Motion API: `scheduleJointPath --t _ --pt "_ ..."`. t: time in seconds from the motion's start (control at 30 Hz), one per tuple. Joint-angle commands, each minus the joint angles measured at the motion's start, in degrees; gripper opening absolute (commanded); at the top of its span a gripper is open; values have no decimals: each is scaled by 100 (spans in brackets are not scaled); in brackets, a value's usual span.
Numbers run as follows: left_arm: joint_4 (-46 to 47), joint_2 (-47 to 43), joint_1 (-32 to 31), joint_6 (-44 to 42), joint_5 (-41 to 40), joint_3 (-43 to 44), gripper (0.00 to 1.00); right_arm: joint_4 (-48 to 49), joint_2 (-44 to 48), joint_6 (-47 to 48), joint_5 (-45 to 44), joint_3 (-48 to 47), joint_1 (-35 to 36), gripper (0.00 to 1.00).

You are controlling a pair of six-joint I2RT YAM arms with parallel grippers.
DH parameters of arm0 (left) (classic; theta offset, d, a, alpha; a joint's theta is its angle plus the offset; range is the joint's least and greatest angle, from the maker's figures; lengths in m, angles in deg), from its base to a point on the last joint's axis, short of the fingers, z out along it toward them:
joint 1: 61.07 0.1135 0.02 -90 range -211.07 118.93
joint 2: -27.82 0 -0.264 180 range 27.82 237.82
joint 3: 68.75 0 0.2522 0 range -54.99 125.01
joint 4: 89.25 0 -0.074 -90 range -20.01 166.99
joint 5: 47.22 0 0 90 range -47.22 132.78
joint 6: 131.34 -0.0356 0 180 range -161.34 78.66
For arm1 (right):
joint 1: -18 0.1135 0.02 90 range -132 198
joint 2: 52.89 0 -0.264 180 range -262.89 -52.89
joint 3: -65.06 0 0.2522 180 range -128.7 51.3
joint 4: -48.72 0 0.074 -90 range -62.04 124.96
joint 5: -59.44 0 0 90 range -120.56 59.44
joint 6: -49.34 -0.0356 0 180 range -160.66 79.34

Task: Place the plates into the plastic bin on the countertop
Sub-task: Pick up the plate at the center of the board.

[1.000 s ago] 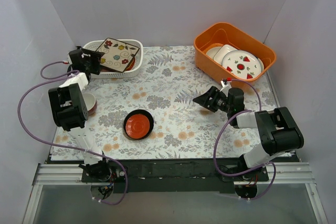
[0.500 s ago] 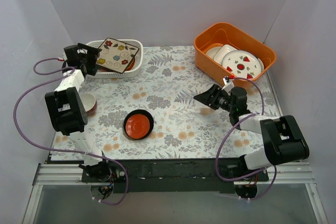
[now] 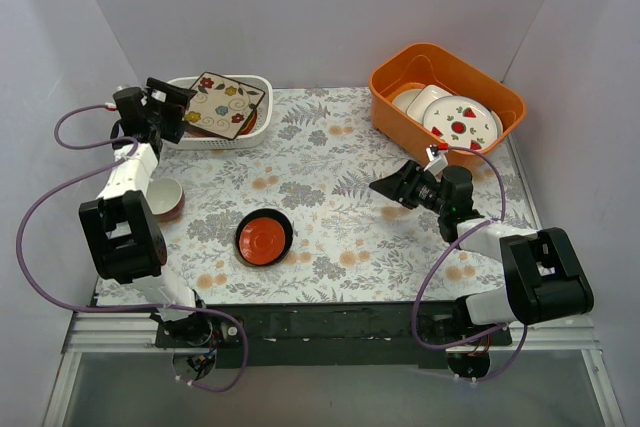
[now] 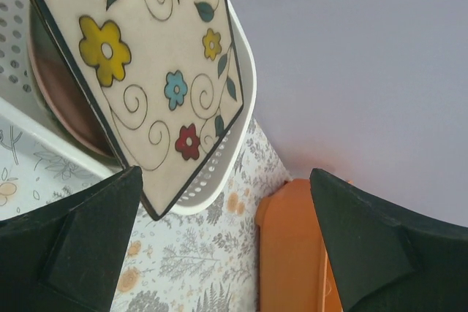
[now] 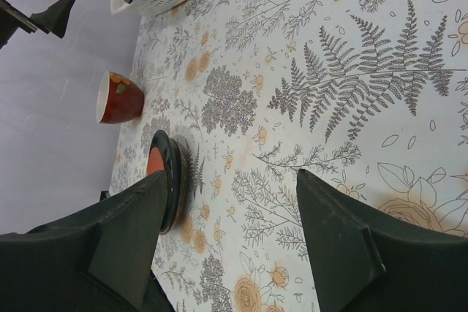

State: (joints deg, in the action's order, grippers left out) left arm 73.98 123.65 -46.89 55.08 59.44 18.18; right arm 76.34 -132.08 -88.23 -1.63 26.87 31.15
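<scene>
The white perforated plastic bin (image 3: 256,119) stands at the back left of the countertop (image 3: 330,207). A cream flowered square plate (image 3: 226,104) leans tilted across it, over a pink round plate (image 4: 66,100). A small red and dark dish (image 3: 264,237) lies on the countertop in front. My left gripper (image 3: 178,110) is open and empty beside the bin's left end; in its wrist view (image 4: 225,174) the plate (image 4: 153,56) and the bin's rim (image 4: 245,85) fill the upper left. My right gripper (image 3: 388,189) is open and empty, low at the right, facing the dish (image 5: 170,162).
A small red cup (image 3: 165,197) stands near the left edge, also in the right wrist view (image 5: 121,96). An orange tub (image 3: 445,97) with white strawberry plates (image 3: 462,122) sits at the back right. Walls close in on three sides.
My left wrist has risen at the bin's left end, with the gripper opened wider. My right arm has risen slightly. The plates and dishes have not moved.
</scene>
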Motion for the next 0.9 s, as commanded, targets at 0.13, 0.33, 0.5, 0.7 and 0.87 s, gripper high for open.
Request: scheduleJointPath --t 0.13,0.33,0.5,0.7,0.87 --pt "450 -232 -55 -360 838 -470 98 -113 10 274 174 -124 -31 79" --pt "432 -249 -196 -545 1005 -654 98 -447 -122 486 262 -334 -23 79" --pt "389 -249 -327 -616 1128 -839 98 -473 -219 529 359 -387 -14 79" --pt "-16 -310 -687 -897 1085 -856 98 -807 -272 749 473 -598 39 79" --pt "1 -705 -863 -818 848 -1181 96 -957 -429 863 667 -783 161 78"
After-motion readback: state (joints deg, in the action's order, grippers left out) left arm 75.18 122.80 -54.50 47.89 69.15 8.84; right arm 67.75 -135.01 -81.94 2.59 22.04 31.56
